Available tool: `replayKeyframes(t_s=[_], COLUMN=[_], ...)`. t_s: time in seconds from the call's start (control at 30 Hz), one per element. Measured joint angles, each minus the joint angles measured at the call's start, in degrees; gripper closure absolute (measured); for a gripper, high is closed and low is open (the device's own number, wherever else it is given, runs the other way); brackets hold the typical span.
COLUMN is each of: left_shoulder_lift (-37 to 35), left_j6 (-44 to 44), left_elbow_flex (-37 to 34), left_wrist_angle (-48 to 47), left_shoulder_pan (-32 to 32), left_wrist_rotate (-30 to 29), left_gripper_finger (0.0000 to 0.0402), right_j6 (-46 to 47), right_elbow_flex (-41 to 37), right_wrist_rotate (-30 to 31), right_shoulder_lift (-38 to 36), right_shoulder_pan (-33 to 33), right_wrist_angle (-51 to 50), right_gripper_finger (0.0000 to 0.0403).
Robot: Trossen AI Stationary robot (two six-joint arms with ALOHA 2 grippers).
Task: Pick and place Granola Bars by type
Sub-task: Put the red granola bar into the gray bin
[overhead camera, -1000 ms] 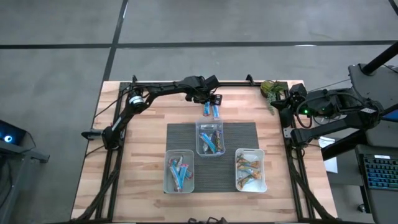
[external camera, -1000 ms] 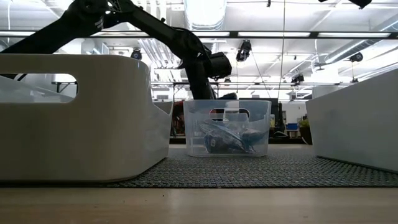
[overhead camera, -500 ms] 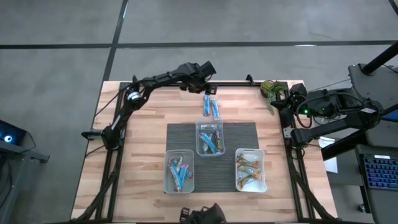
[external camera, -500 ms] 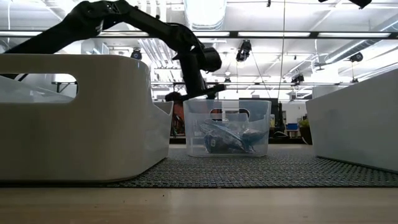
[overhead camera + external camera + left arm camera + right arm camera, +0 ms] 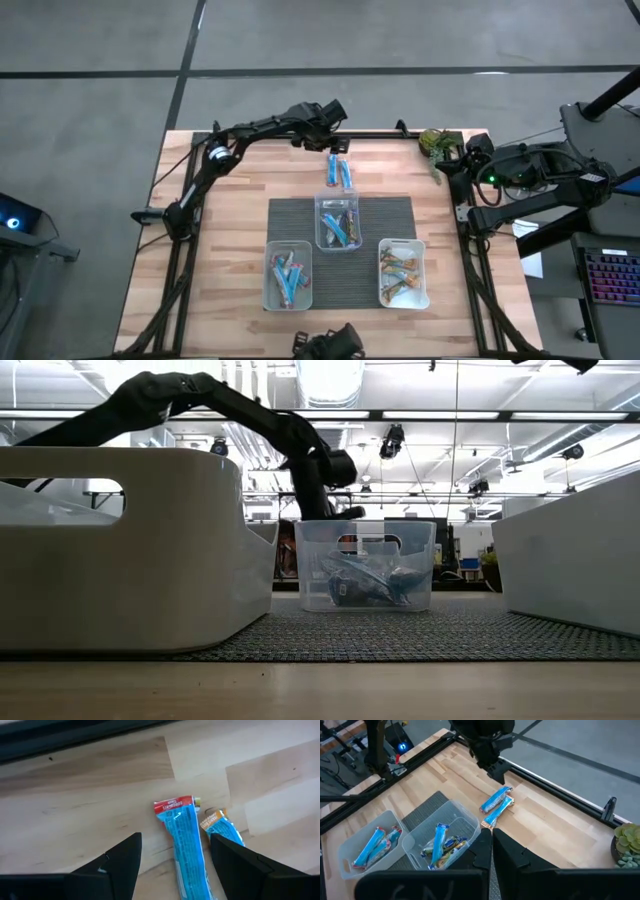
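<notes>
Two blue granola bars (image 5: 338, 172) lie flat, side by side, on the wood just past the mat's far edge. One has a red end (image 5: 174, 806), the other an orange end (image 5: 214, 818). My left gripper (image 5: 339, 146) hovers open above their far ends, its fingers (image 5: 121, 861) on either side of the red-ended bar and clear of it. The right wrist view shows that same gripper (image 5: 493, 764) above the bars (image 5: 496, 805). My right gripper (image 5: 490, 839) waits shut at the table's right edge.
Three tubs stand on the dark mat (image 5: 290, 215): a middle one (image 5: 338, 222) with mixed bars, a near-left one (image 5: 288, 277) with blue bars, a near-right one (image 5: 403, 272) with orange ones. A green plant (image 5: 436, 145) sits at the far right corner.
My left gripper, still open, has drawn back from over the two bars toward the table's far edge and risen a little. The two bars have stayed where they lay.
</notes>
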Motion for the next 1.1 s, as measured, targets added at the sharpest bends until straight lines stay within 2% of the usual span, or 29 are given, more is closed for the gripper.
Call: replayKeyframes(t_s=[0.5, 1.1], left_shoulder_lift=[2.04, 3.47], left_j6=[-0.17, -0.38], left_elbow_flex=[-0.07, -0.25], left_wrist_angle=[3.85, 3.70], left_shoulder_pan=[-0.32, -0.91], left_wrist_rotate=[1.01, -0.49], left_gripper_finger=[0.0184, 0.0184], right_j6=[2.39, 2.39], right_elbow_flex=[-0.02, -0.02], right_wrist_rotate=[1.29, 2.82], right_shoulder_lift=[0.02, 0.02], right_shoulder_pan=[-0.02, -0.02], right_wrist_angle=[-0.02, -0.04], right_gripper_finger=[0.0394, 0.0394])
